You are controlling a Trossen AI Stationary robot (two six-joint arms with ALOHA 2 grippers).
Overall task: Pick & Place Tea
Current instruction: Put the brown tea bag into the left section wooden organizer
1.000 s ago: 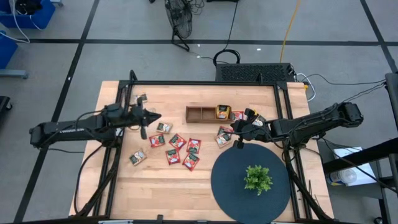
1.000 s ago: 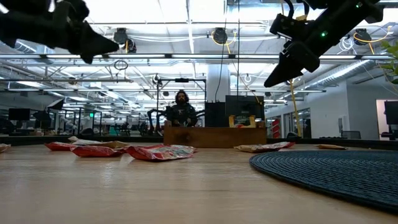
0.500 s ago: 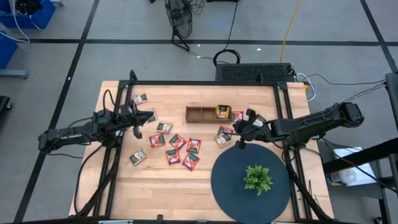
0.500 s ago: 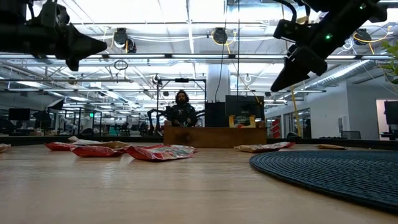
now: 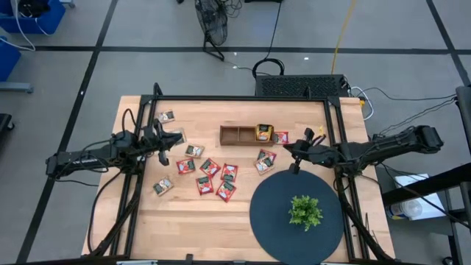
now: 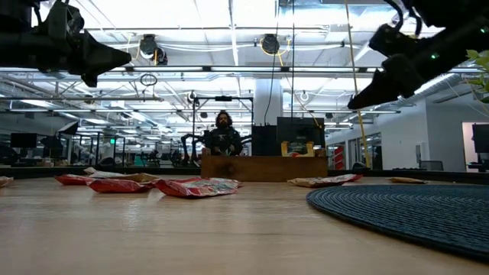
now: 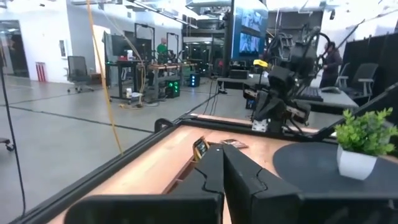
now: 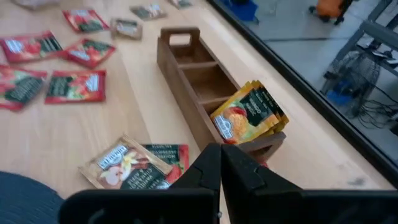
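Left tool [image 5: 179, 138] closed, holding nothing, hanging above the tabletop [image 5: 191, 221] at the left side, clear of everything. Right tool [image 5: 287, 146] also closed and empty, up in the air just right of the wooden tray [image 5: 237, 134], over the far edge of the round dark mat [image 5: 272, 213].

Tea sachets: main cluster [image 5: 210, 175] lies flat mid-tabletop, near of the tray, mostly red. Two more [image 5: 265, 160] lie between the tray and the mat, overlapping; the right wrist view shows a pale one [image 8: 119, 163] on top of a red one. A few orange sachets [image 5: 263, 132] stand in the tray's right compartment; the other two compartments show bare wood. One sachet [image 5: 281, 137] lies just right of the tray, one [image 5: 166, 116] sits alone at far left, and another [image 5: 163, 186] at near left.

Small potted plant [image 5: 305, 211] stands on the mat. A person [image 6: 222, 135] is seated beyond the far edge of the tabletop.
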